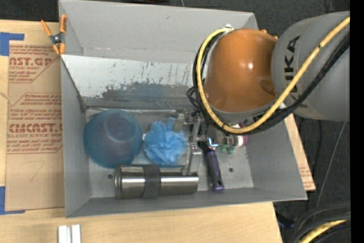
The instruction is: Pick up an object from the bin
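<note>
Nothing lifted yet; gripper point(194, 148) seen at 3 o'clock of blue crumpled wad point(165, 145), grip state can't be told; grasp & lift left.

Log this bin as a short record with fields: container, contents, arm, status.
container: grey metal bin
contents: blue bowl at left; crumpled blue wad in the middle; metal cylinder with a dark band, lying along the front wall; purple marker at right
arm: enters from the right, its end low between the wad and the marker
status: all four things lie on the bin floor; nothing visibly lifted
</note>
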Tool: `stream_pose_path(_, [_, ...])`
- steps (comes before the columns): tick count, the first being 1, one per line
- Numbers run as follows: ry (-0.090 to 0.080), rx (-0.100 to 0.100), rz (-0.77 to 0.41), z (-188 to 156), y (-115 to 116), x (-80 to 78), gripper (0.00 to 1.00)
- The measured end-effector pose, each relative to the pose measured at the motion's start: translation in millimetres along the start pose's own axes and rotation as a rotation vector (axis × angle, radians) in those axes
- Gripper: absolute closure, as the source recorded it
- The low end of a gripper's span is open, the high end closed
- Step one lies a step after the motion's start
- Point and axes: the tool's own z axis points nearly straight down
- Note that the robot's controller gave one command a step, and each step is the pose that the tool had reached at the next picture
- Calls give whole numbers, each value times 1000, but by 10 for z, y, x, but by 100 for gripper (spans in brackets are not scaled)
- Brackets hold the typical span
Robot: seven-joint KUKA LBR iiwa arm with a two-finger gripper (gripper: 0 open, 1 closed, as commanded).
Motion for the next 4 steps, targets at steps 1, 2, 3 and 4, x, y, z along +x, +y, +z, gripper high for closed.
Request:
stream_pose_path(1, [-8, -1, 2, -40, -6, -17, 0])
stream_pose_path(2, [9, 5, -126, 1370, 440, 80, 0])
stream_pose_path(3, [-3, 1, -137, 1224, 400, 65, 0])
stream_pose_path(4, [19, 17, 125, 1241, 534, -181, 0])
